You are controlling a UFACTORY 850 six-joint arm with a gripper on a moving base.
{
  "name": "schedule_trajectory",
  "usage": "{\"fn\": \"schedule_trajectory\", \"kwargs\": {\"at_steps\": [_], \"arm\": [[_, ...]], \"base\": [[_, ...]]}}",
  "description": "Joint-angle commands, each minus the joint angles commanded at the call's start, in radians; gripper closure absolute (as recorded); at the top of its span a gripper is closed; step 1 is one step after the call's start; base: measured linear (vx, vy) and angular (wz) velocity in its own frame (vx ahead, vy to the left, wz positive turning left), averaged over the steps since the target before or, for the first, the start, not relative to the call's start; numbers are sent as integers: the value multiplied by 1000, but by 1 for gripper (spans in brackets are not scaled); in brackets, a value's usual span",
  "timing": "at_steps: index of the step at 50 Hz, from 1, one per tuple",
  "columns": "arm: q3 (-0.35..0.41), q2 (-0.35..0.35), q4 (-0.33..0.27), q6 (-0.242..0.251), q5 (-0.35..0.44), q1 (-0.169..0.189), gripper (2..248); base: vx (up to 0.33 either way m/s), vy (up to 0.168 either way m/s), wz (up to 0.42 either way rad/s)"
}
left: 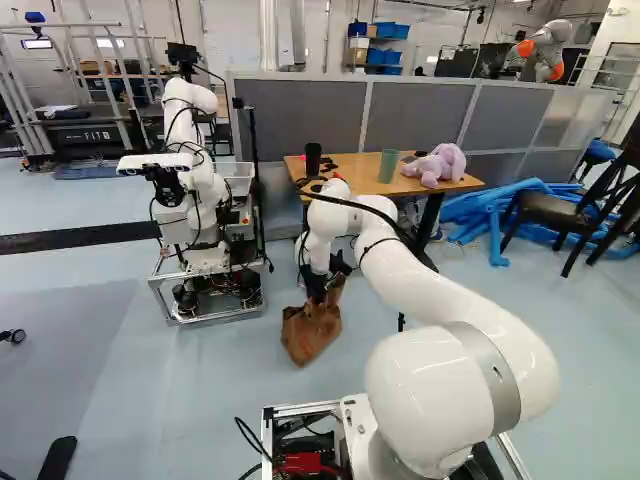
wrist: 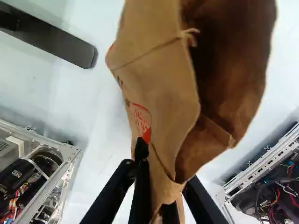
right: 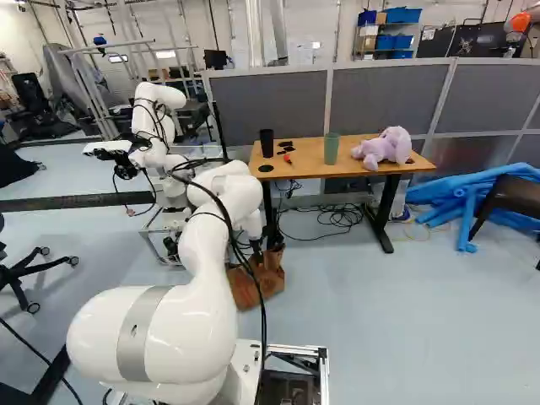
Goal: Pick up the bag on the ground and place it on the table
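Nearly closed, the black two-fingered gripper (left: 318,288) pinches the brown paper bag (left: 311,333) by its rim, low before the wooden table (right: 308,169); mouth up, long axis slanting down leftward in the left base view

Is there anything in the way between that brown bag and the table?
Nothing visible stands between the bag, gripped in the hand, and the table. A black cup stands at the tabletop's end nearest the bag, so it might get bumped.

Table (right: 308,169) | on it: black cup (right: 267,143) | green cup (right: 332,149) | purple plush (right: 384,149) | black discs (right: 266,168)
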State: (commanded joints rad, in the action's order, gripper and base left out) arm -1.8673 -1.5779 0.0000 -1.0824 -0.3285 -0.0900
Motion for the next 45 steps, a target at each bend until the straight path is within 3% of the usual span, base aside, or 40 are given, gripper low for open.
{"fn": "schedule_trajectory", "kwargs": {"at_steps": [45], "arm": [[161,170,0,0,0,0,224]], "base": [[0,0,0]]}}
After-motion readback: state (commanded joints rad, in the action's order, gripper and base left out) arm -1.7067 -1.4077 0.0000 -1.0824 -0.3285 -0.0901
